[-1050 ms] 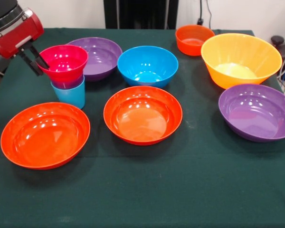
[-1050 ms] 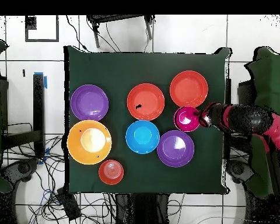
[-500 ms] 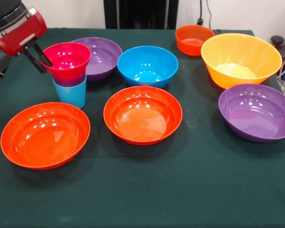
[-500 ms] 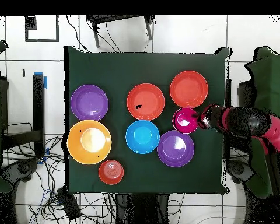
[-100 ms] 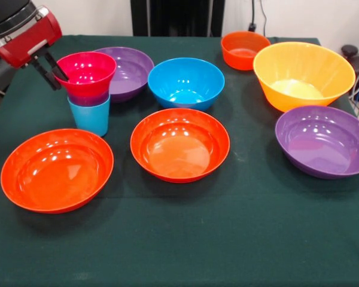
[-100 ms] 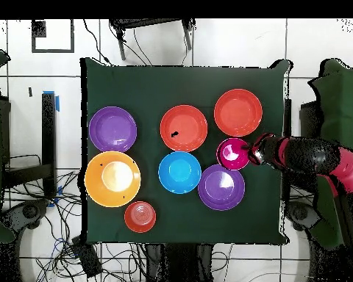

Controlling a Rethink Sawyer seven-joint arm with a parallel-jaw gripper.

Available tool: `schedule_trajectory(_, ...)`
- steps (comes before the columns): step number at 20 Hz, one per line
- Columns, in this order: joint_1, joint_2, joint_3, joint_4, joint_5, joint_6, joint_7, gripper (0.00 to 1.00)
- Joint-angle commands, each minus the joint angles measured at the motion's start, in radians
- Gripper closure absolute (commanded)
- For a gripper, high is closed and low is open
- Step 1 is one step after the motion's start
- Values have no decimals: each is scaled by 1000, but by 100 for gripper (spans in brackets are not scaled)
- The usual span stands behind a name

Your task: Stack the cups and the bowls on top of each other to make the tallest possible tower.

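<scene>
At the front view's left stands the tower: a light blue cup [image 5: 90, 117] on the cloth, a purple cup [image 5: 87, 100] nested in it, and a small pink bowl [image 5: 87, 70] on top. My gripper [image 5: 52, 70] is at the pink bowl's left rim, shut on it, one finger inside and one outside. From overhead the pink bowl [image 6: 233, 153] hides both cups, with the gripper [image 6: 251, 153] at its right side.
Around the tower lie a wide purple bowl [image 5: 130, 72], a blue bowl [image 5: 185, 82], two orange-red bowls [image 5: 179, 144] [image 5: 57, 170], a small orange bowl [image 5: 244, 49], a deep yellow-orange bowl [image 5: 303, 75] and another purple bowl [image 5: 323, 141]. The table's left edge is close to the arm.
The gripper and the pink bowl have shifted slightly up and to the right in the front view; the cups beneath moved a little with them.
</scene>
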Motion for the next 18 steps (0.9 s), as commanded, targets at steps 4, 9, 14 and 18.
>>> schedule_trajectory(4,19,38,-55,37,-72,-49,-192,0)
schedule_trajectory(9,15,34,-54,43,-74,-56,-188,0)
schedule_trajectory(14,16,38,-50,39,-71,-55,-192,0)
schedule_trajectory(18,8,22,-37,54,-37,-30,-172,0)
